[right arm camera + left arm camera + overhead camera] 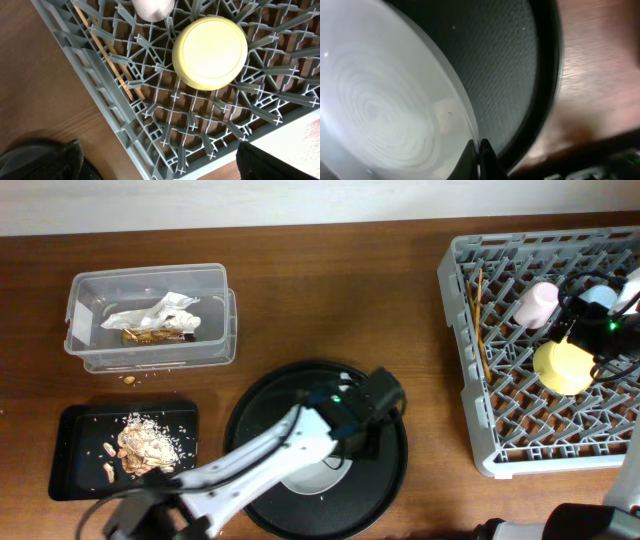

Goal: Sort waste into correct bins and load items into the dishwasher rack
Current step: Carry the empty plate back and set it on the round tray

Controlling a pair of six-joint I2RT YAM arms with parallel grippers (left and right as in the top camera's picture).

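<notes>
The bowl (210, 52) is yellow, the cup (536, 304) pink, the lattice rack (92, 75) grey.

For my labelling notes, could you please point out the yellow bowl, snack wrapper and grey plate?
yellow bowl (210, 52): right wrist view, its flat round top.
snack wrapper (150, 315): overhead view, its crumpled white middle.
grey plate (380, 105): left wrist view, its ringed face.

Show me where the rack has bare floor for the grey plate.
Bare grid lies along the near side of the rack, in front of the yellow bowl and the chopsticks. The far right corner is crowded: pink cup, blue cup and bowl.
</notes>
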